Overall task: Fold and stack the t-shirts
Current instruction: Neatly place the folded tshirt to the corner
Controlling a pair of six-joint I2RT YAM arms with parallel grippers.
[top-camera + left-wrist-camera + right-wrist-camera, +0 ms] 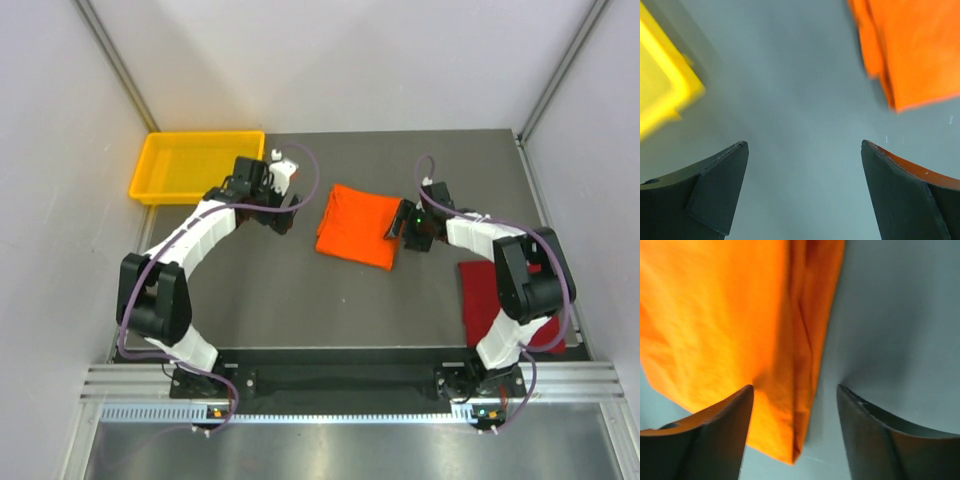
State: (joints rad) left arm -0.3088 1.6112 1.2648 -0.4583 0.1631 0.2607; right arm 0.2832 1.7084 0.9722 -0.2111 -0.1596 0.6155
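Grey table (300, 300), yellow tray (200, 135) at its far left corner. Dark red t-shirt (482, 295) lies near right, partly under the right arm; folded orange t-shirt (355, 225) lies mid-table. Left gripper (805, 145) spread over bare table; right gripper (795, 387) spread, straddling the orange t-shirt's edge.

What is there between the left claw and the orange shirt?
Nothing but bare grey table. The left wrist view shows the open left gripper short of the orange shirt, with only that surface in the gap.
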